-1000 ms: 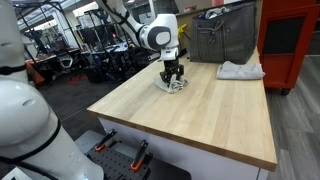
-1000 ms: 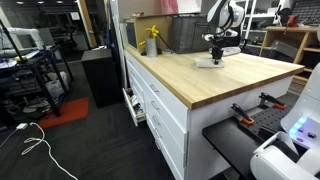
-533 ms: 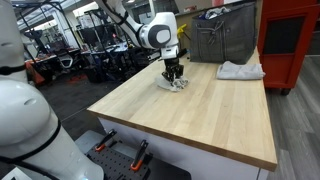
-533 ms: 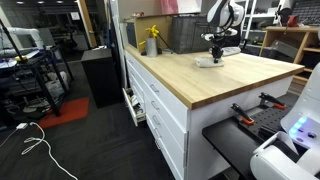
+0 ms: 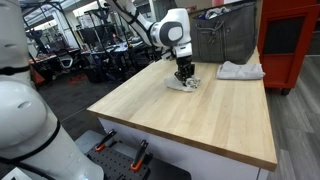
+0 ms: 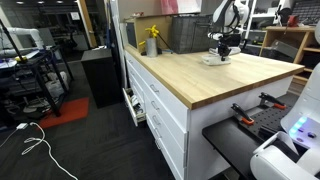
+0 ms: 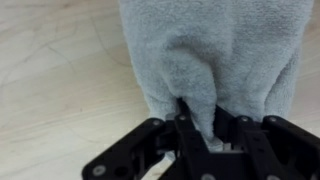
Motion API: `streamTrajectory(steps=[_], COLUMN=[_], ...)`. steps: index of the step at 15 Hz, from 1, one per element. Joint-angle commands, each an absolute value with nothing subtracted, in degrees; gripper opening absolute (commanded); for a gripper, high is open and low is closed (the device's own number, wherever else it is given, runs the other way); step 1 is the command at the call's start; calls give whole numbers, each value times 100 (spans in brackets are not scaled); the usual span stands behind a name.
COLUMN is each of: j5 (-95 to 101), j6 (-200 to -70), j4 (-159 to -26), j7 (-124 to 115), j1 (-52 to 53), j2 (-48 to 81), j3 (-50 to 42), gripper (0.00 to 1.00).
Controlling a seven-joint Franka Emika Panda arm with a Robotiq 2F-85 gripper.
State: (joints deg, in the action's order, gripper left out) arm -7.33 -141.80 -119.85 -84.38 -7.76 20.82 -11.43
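We see the black hand (image 7: 208, 128) pinched shut on a fold of the soft, nubby grey terry cloth (image 7: 210, 50), which lies bunched on the smooth, pale wooden bench (image 7: 60, 90).

**Workshop bench surroundings**

A wooden tabletop (image 5: 200, 120) carries a crumpled white cloth (image 5: 241, 70) near a far corner, beside a grey crate (image 5: 222, 38). A red cabinet (image 5: 290, 40) stands close by. In an exterior view, a yellow and black tool stands by a metal canister on the tabletop, white drawers (image 6: 160, 110) sit below, and a white cable (image 6: 35, 150) lies on the floor.
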Motion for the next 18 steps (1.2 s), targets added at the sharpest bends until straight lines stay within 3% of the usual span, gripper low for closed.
streamTrajectory(steps=[1, 18], j5=[-700, 207], j6=[-13785, -13216], j4=[-11396, -9447], j7=[-7551, -6683], j1=[-1097, -1609], j2=[2509, 3988], j3=[-1284, -2232], gripper=[6, 6])
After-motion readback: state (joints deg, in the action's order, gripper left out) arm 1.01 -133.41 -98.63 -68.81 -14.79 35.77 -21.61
